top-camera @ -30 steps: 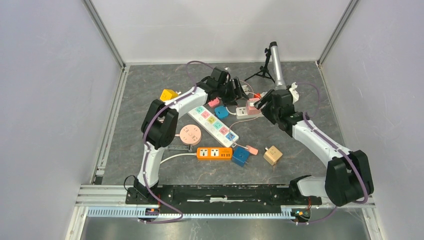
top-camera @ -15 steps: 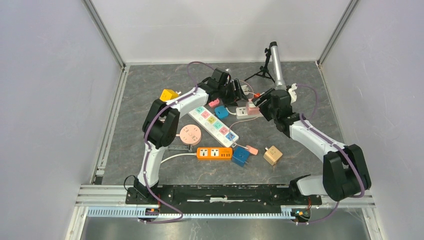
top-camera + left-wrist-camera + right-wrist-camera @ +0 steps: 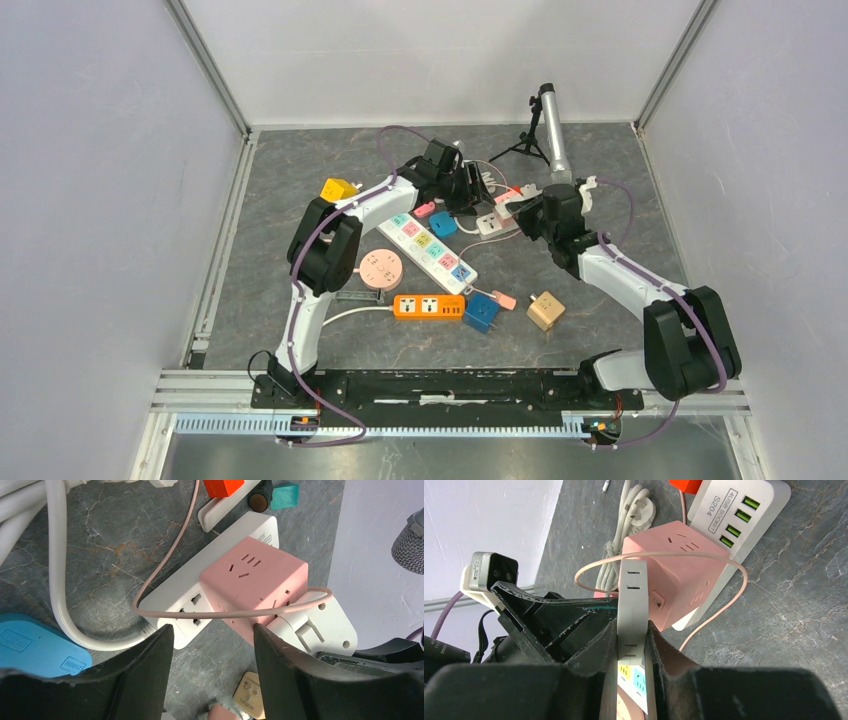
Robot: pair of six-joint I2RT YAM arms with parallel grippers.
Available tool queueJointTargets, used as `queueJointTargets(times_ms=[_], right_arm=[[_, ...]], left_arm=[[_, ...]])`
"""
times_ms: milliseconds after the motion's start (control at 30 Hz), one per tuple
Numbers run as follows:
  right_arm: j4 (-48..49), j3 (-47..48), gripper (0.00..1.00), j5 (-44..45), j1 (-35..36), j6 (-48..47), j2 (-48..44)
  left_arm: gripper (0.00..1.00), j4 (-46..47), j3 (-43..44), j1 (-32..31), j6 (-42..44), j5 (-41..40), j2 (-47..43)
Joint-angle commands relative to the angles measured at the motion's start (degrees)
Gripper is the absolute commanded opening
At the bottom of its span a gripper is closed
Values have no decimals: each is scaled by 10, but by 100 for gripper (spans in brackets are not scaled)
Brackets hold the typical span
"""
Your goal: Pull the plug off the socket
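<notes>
A pink cube socket point(image 3: 250, 580) point(image 3: 674, 560) point(image 3: 507, 203) sits plugged into a white power strip point(image 3: 175, 592) point(image 3: 744, 520) point(image 3: 487, 222) at the back middle of the table. A flat white plug point(image 3: 632, 595) point(image 3: 325, 625) stands against the cube's side, and a thin pink cord loops round it. My right gripper point(image 3: 631, 625) point(image 3: 523, 212) is shut on this plug, both fingers pressed flat to its faces. My left gripper point(image 3: 212, 630) point(image 3: 474, 190) hovers open just above the strip's near end, beside the cube, with nothing between its fingers.
A blue plug point(image 3: 35, 647) lies left of the strip; a red adapter point(image 3: 222, 486) lies beyond it. Nearer are a long white multi-socket strip point(image 3: 428, 240), an orange strip point(image 3: 428, 307), a blue cube point(image 3: 482, 312), a tan cube point(image 3: 545, 310) and a round pink socket point(image 3: 381, 268). A tripod point(image 3: 545, 125) stands at the back.
My right gripper has moved a little left to the cube and closed on the flat white plug. The left gripper's fingers have narrowed slightly; that arm has barely moved.
</notes>
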Motion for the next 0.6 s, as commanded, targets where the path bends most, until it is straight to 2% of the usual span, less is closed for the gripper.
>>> queueJointTargets(times_ms=[0, 233, 400, 567], right_arm=[[-22, -4, 10, 1, 0, -6, -10], [-37, -8, 1, -9, -7, 0, -4], [-37, -19, 0, -14, -12, -1, -9], [-27, -29, 0, -38, -14, 1, -11]], left_arm=[[66, 0, 17, -5, 22, 9, -3], [66, 7, 18, -5, 26, -29, -26], [68, 17, 22, -5, 36, -44, -35], [69, 30, 32, -6, 44, -23, -30]])
